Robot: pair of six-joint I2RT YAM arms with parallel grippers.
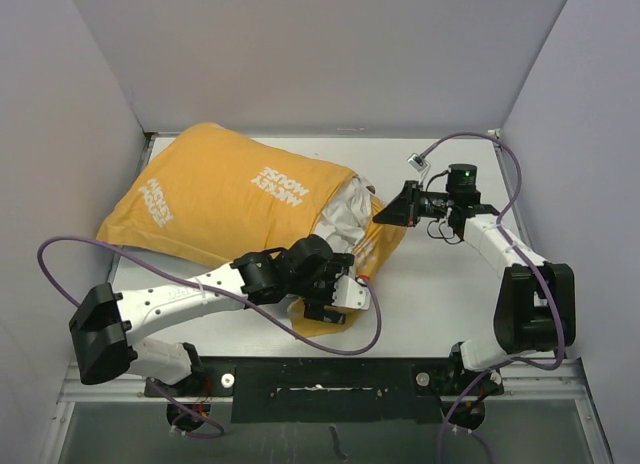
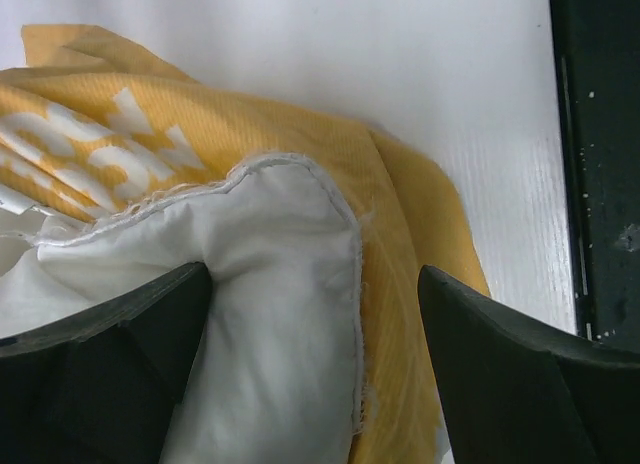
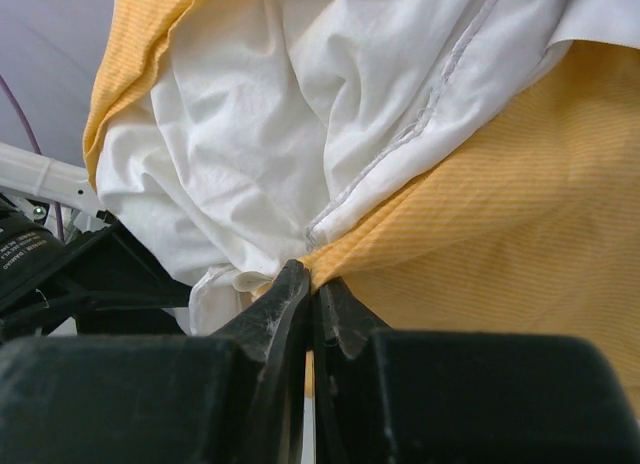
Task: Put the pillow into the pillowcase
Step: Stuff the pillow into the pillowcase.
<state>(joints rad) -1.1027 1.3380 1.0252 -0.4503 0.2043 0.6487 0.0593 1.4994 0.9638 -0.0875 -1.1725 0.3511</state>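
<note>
Pillow (image 1: 338,216): mostly hidden inside pillowcase (image 1: 220,194); only crumpled end shows, between grippers. Left gripper (image 2: 315,374): finger bases cut off by bottom edge of wrist view; tips hard to make out from above. Right gripper (image 3: 312,284): pinched cloth hidden between closed tips; pillowcase hem there, pillow cloth too, cannot tell. Small white tag (image 1: 418,165) beyond right gripper: too small to read.

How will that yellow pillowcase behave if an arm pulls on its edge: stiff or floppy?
Probably floppy: the pillowcase wrinkles and folds at its mouth, so a tug likely lifts only that edge. It looks thin and light, draping over the pillow inside; the plump filled part would likely lag behind.
</note>
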